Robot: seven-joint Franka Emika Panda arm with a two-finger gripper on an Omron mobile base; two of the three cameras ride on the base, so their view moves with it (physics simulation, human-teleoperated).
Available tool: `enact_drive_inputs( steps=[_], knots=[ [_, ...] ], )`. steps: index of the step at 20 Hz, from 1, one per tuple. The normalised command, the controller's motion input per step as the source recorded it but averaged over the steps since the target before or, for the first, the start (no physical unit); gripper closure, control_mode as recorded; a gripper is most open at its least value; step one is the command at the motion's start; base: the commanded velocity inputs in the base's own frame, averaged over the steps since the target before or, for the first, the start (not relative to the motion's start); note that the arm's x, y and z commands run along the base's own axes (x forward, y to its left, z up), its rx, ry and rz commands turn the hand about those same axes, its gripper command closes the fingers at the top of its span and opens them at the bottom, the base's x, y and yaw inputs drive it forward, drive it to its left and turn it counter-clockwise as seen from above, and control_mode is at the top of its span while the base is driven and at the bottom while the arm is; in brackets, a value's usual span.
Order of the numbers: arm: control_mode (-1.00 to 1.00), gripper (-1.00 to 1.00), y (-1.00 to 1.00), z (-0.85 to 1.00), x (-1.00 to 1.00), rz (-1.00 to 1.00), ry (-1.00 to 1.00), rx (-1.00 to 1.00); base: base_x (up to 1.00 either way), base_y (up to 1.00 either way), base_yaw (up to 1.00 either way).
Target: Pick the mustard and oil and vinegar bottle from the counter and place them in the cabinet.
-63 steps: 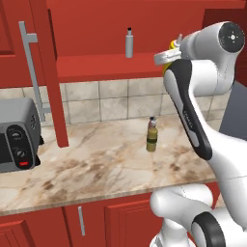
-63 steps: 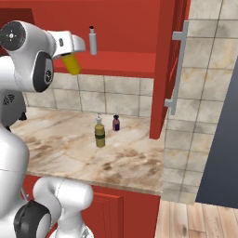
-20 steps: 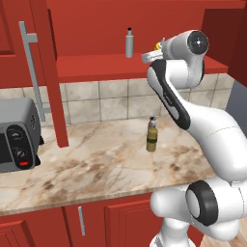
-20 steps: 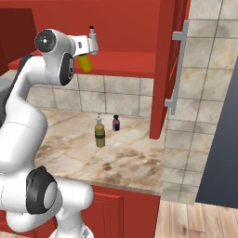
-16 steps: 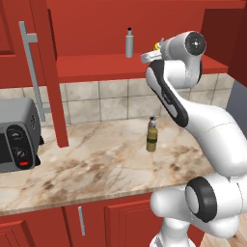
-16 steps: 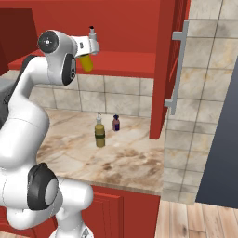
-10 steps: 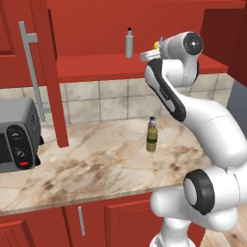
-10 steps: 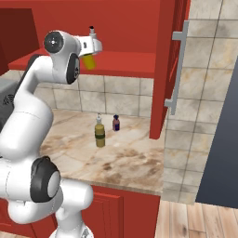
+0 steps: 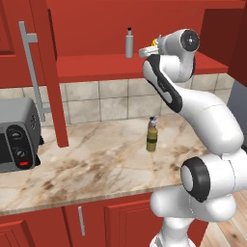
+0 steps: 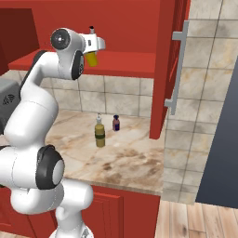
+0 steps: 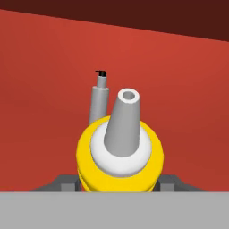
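My gripper [image 10: 93,50] is shut on the yellow mustard [image 10: 92,59], holding it up at the red cabinet's shelf [image 10: 128,63], near the shelf's front. The hand view looks down the mustard's pale nozzle [image 11: 124,120], with the yellow body [image 11: 89,154] between my finger tips. From the left base view, the gripper [image 9: 151,47] shows a sliver of mustard [image 9: 155,42] over the shelf [image 9: 91,66]. The olive-brown oil and vinegar bottle [image 9: 152,137] [image 10: 99,133] stands upright on the marble counter [image 9: 91,161] [image 10: 130,155], below my hand.
A slim grey bottle [image 9: 129,43] [image 11: 99,100] stands on the shelf just beyond the mustard. Open cabinet doors with long grey handles [image 9: 32,72] [image 10: 176,69] flank the opening. A toaster oven [image 9: 17,137] sits on the left; a tiny dark bottle [image 10: 115,123] stands by the olive one.
The arm has carried the mustard further in toward the cabinet shelf and the grey bottle. The olive bottle has stayed put on the counter.
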Motion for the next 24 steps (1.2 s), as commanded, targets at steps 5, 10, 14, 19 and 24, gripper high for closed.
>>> enact_drive_inputs(
  steps=[5,10,14,19,24],
  knots=[
    [-1.00,1.00,0.00,-0.14,0.14,0.00,0.00,0.00,0.00,0.00,0.00],
    [-1.00,1.00,0.00,-0.29,0.21,0.00,0.00,0.00,0.00,0.00,0.00],
    [-1.00,1.00,0.00,-0.28,0.41,0.00,0.00,0.00,0.00,0.00,0.00],
    [-1.00,1.00,0.00,-0.21,0.41,0.00,0.00,0.00,0.00,0.00,0.00],
    [-1.00,1.00,0.00,-0.21,0.24,0.00,0.00,0.00,0.00,0.00,0.00]
  ],
)
